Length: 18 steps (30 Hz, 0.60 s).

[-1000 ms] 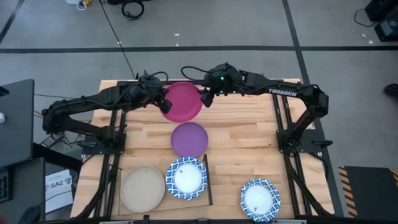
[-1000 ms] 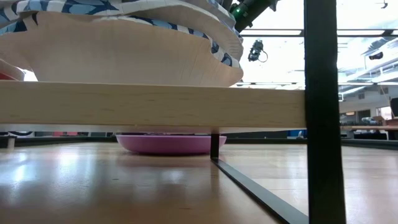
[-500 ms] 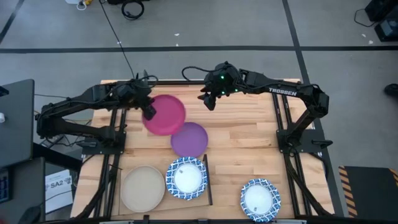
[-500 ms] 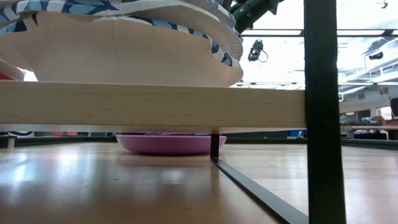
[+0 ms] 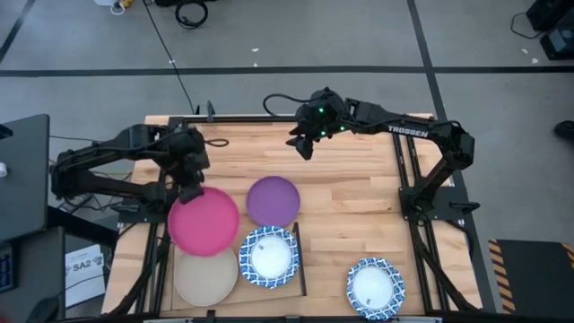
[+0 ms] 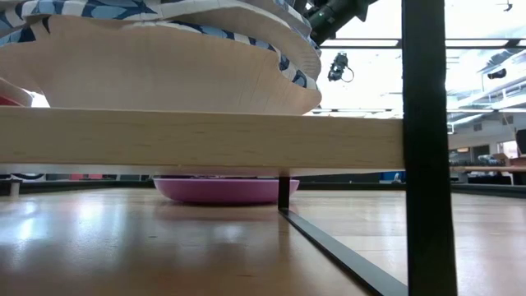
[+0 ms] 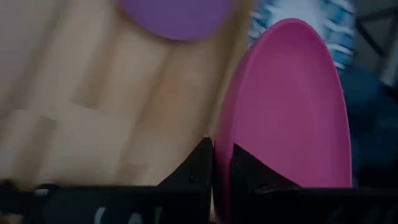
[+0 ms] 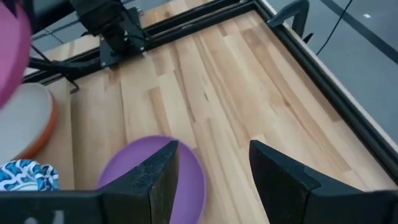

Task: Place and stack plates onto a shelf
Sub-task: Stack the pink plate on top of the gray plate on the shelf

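Note:
My left gripper [image 5: 191, 192] is shut on the magenta plate [image 5: 204, 222], which hovers over the far part of the beige plate [image 5: 206, 276] at the table's near left. In the right wrist view the beige plate [image 8: 22, 121] tops an orange one. Beside it a blue-rimmed plate [image 5: 268, 256] sits on the shelf [image 6: 197, 138]. The purple plate [image 5: 273, 200] rests on its base on the tabletop. My right gripper [image 5: 303, 144] hangs open above the far middle of the table, touching nothing; its wrist view [image 8: 214, 180] looks past the purple plate [image 8: 189, 177]. My left gripper pinches the magenta plate's rim [image 7: 222, 155] at its far edge between the two fingers [image 7: 200, 163], one on each face. The fingers come from the far side, slanting down. The plate reaches out beyond them toward the near edge, face up and lifted above the beige plate.
A second blue-rimmed plate [image 5: 375, 287] lies at the near right of the table. A thin dark strip [image 5: 299, 260] marks the shelf's right edge, and a dark post [image 6: 427, 148] stands in front of the low camera. Bare slatted tabletop [image 5: 359, 206] lies right of the purple plate.
My left gripper has carried the magenta plate from the far middle of the table, beside my right gripper, toward the near left, and it now hangs over the beige plate. My right gripper has stayed about where it was, clear of the plate.

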### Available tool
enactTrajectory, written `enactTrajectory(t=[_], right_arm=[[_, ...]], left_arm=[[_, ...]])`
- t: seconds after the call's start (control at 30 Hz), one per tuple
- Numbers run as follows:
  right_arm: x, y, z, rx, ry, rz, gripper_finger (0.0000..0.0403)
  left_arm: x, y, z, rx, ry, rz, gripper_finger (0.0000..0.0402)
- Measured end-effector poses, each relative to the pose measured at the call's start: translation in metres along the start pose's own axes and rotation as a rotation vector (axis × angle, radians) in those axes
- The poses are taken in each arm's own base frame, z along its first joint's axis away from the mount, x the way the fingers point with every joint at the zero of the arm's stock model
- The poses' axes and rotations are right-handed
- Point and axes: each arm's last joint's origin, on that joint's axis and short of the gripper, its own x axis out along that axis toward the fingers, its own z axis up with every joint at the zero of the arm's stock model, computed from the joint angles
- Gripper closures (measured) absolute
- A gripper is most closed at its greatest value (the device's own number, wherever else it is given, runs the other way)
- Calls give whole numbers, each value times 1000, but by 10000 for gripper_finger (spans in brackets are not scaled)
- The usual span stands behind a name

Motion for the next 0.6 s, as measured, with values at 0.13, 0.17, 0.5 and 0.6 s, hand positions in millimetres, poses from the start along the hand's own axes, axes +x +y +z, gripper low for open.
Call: enactTrajectory(t=[0.13, 0.17, 0.5, 0.6], right_arm=[[0, 0, -1, 2, 13, 2, 202], [0, 0, -1, 2, 14, 2, 202], [1, 6, -4, -4, 35, 13, 202], [2, 11, -5, -12, 38, 23, 202]], left_arm=[[4, -13, -6, 59, 53, -55, 375], [6, -17, -8, 85, 64, -60, 375], [19, -65, -23, 422, 32, -145, 375], [27, -76, -27, 492, 24, -159, 375]])
